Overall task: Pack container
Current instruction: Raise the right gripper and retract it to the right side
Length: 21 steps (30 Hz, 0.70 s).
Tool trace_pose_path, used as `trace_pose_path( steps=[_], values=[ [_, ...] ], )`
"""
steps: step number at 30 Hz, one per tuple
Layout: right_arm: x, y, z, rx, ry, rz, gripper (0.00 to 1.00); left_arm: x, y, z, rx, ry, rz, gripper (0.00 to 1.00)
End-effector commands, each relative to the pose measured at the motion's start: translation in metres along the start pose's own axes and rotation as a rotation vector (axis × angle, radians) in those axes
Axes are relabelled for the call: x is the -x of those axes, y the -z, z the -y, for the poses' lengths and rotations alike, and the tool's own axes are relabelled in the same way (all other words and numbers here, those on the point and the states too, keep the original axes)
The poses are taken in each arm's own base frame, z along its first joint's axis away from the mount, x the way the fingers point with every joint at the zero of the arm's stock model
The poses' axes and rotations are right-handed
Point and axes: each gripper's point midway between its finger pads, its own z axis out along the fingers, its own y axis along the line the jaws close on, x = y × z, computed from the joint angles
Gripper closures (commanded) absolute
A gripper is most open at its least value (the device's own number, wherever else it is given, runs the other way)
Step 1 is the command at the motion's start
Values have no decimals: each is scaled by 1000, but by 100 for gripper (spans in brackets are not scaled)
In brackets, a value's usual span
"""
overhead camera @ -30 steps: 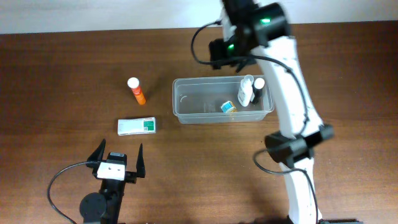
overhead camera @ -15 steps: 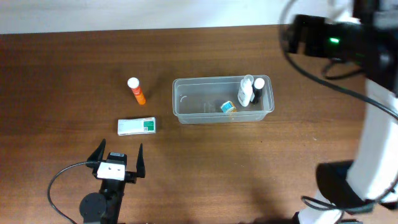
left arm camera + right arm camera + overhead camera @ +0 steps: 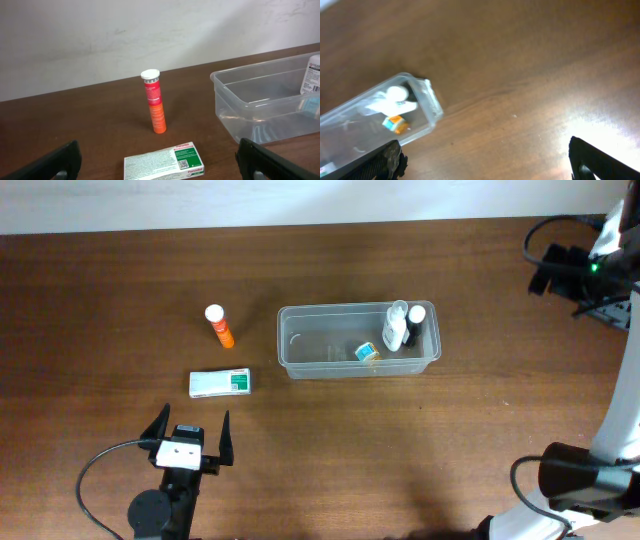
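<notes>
Swung off the tub within the last second, the right arm (image 3: 575, 268) now hangs at the far right edge of the brown wooden table (image 3: 100, 300). Leftmost, the left gripper (image 3: 192, 425) rests low, fingers spread, empty. It faces the flat green-and-white cardboard box (image 3: 220, 383) and the upright orange tube with a white cap (image 3: 219, 326), both unpacked, with nothing blocking them. Mid-table, the clear rectangular plastic container (image 3: 300, 340) holds 2 bottles (image 3: 396, 328) and a small yellow-blue item (image 3: 367, 352) at its right end, so its left is free. The right gripper (image 3: 485, 147) is spread open, empty, well away
</notes>
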Motion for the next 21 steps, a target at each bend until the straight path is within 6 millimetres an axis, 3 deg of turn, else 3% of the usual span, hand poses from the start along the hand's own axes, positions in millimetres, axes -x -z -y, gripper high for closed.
trace_pose_path(
  steps=[1, 10, 21],
  values=[
    [-3, -23, 20, -42, -43, -52, 2, -2, 0, -2, 10, -16, 1, 1],
    [-16, -61, 36, -67, -76, -136, 2, -2, 0, -2, 10, -16, 1, 1],
    [-21, -65, 36, -71, -76, -157, 2, -2, 0, -2, 10, -16, 1, 1]
  ],
)
